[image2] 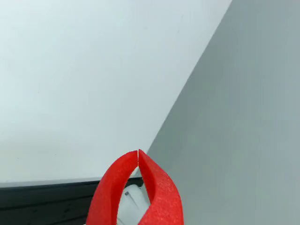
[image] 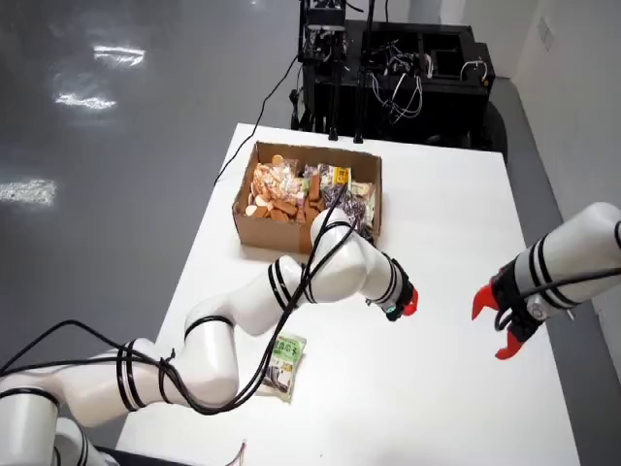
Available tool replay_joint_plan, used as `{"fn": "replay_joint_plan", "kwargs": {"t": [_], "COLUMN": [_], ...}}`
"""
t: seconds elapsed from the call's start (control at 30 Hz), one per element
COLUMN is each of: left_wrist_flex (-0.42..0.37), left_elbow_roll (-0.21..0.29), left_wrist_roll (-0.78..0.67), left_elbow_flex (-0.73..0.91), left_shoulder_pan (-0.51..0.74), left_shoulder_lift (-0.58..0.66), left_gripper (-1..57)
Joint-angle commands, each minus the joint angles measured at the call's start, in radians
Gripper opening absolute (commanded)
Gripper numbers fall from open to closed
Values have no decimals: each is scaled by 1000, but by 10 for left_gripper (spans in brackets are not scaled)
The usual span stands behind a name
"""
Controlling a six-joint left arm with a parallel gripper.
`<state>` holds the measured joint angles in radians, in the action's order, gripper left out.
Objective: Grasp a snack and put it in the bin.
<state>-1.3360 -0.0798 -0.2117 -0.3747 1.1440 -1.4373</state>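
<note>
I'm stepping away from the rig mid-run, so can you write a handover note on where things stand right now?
Gripper: shut and holding nothing. In the wrist view its red tips meet over the bare table near an edge.
Second arm's gripper, at right in the overview: open and empty.
Cardboard box: on the far part of the white table, already filled with snacks.
Green snack packet: lies flat on the table near the front, partly under the working arm.
Done: many snacks sit in the box.
Left: open the gripper, grasp the green packet and drop it in the box.
</note>
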Motion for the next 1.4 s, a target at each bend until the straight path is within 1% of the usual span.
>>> {"fn": "replay_joint_plan", "kwargs": {"t": [0.03,0.47,0.57,0.97,1.2,1.3,1.4], "left_wrist_flex": [1,1,1,-15,-73,-94,-102], "left_elbow_roll": [0,0,-8,-29,-51,-53,-57], "left_wrist_roll": [8,10,-30,-452,-686,-775,-875], "left_elbow_flex": [-6,-16,-16,-17,23,119,344], "left_shoulder_pan": [13,25,21,-60,-94,-105,-118], "left_shoulder_lift": [-4,-9,-9,-9,9,65,206], "left_gripper": [-3,-4,-4,-5,-7,-7,-7]}}
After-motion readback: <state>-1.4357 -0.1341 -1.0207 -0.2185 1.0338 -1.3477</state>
